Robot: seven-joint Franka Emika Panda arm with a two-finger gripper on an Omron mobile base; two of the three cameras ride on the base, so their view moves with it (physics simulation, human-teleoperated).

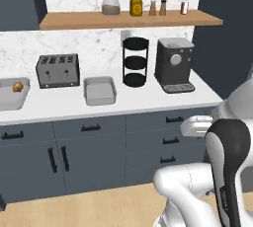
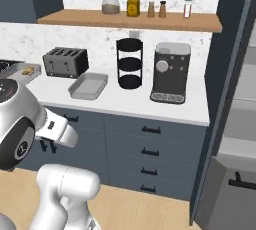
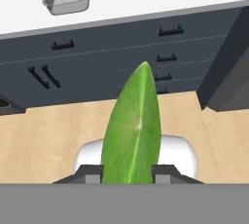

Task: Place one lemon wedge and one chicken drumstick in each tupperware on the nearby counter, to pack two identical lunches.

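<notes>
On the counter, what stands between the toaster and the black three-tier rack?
An empty light-grey tupperware lies between the toaster and the black rack, slightly nearer the counter's front edge. Both base views show it.

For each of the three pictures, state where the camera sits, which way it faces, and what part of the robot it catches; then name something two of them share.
Left base view: behind the arm to its left, facing the counter; the white arm rises at lower right.
Right base view: behind to its right, facing the same counter; the arm's joint fills the lower left.
Hand view: on the hand, looking along the gripper shut on the green lemon wedge, towards floor and drawers.
Shared: toaster, empty tupperware and coffee machine appear in both base views.
</notes>
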